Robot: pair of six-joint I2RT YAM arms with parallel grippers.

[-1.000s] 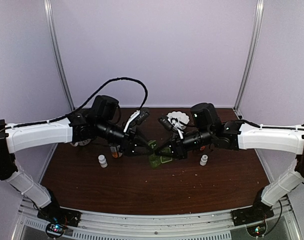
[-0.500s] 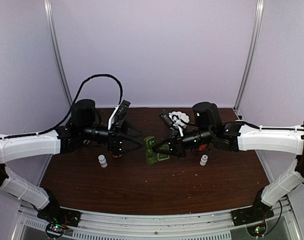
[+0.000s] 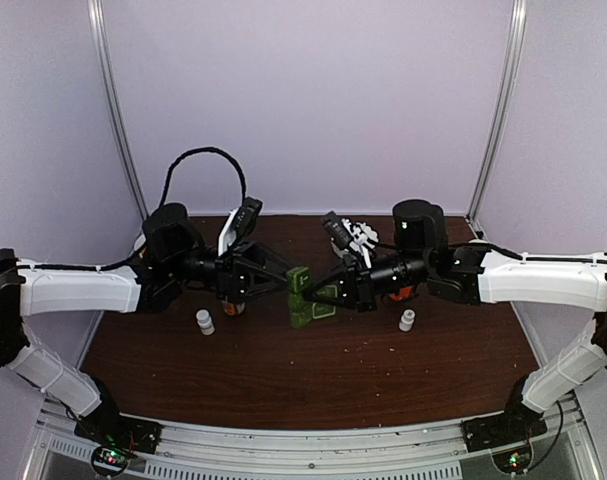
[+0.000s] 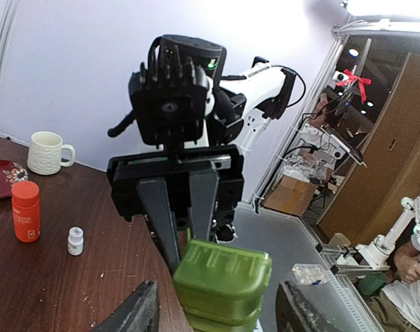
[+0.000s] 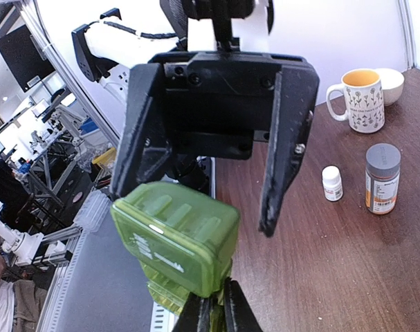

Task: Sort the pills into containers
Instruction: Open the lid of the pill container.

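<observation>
Right hand (image 3: 320, 296): closed to a narrow gap on the lower edge of the green pill box (image 5: 175, 235), the grip unchanged from the earlier frames
Left hand (image 3: 287, 284): jaws spread, one finger (image 4: 137, 315) to either side of the box top with gaps showing; whether it is touched cannot be told
Left hand, change: a second ago it was pressed in close over the box, half a second ago it was drawn back to the left and clear of it, and now it is brought up to the box again
Box position: held on end between the two hands at mid-surface; a second ago it was seen lower and flatter
Left of the box: small white bottle (image 3: 205, 321) and grey-capped bottle (image 5: 382, 178), both upright on the surface (image 3: 283, 375)
Right of the box: second white bottle (image 3: 407, 320), orange bottle (image 4: 25, 211) and cream mug (image 4: 47, 152), all apart from the box
</observation>
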